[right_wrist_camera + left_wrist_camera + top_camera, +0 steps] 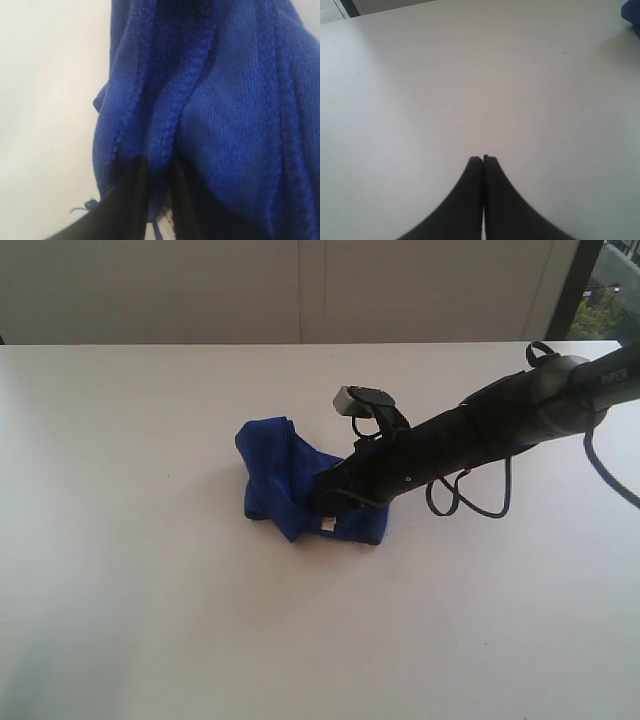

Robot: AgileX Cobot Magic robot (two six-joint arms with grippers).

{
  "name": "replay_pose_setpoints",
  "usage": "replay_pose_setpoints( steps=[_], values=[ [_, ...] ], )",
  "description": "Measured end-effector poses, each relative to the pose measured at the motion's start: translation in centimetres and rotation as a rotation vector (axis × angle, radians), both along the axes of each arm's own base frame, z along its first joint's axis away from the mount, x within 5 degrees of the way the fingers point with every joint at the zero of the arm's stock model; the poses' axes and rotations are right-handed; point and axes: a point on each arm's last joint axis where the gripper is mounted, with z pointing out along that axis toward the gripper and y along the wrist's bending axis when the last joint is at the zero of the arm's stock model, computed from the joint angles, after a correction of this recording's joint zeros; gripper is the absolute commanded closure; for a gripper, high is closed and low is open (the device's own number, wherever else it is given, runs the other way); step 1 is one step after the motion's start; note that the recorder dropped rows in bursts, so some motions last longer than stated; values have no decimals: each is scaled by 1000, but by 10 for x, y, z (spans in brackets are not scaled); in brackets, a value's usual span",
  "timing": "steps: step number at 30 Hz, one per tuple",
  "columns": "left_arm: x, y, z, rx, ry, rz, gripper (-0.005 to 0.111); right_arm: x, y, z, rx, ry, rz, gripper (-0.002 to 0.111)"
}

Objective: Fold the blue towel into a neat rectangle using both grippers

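The blue towel [280,475] lies bunched in a crumpled heap near the middle of the white table, its small white label [327,527] showing at the front edge. My right gripper [322,502] reaches in from the right and presses into the heap. In the right wrist view its black fingers [135,195] are shut on a hemmed fold of the blue towel [225,110], which fills most of that view. My left gripper [483,159] is shut with nothing in it, over bare table. A sliver of the blue towel [634,15] shows at the edge of the left wrist view. The left arm is out of the exterior view.
The white table [130,570] spreads wide on all sides of the heap. The right arm's black cables [470,495] loop down near the table behind the gripper. A pale wall and a dark window frame [575,285] stand past the far edge.
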Motion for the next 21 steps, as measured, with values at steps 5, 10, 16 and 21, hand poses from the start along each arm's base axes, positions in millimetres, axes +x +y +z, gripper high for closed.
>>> replay_pose_setpoints(
  steps=[5,10,16,21],
  values=[
    [0,0,0,0,0,0,107,0,0,0,3,2,3,108],
    [0,0,0,0,0,0,107,0,0,1,6,1,4,108],
    [0,0,0,0,0,0,107,-2,-1,36,14,-91,28,108],
    [0,0,0,0,0,0,107,-10,-6,80,-20,-228,77,108]
  ],
)
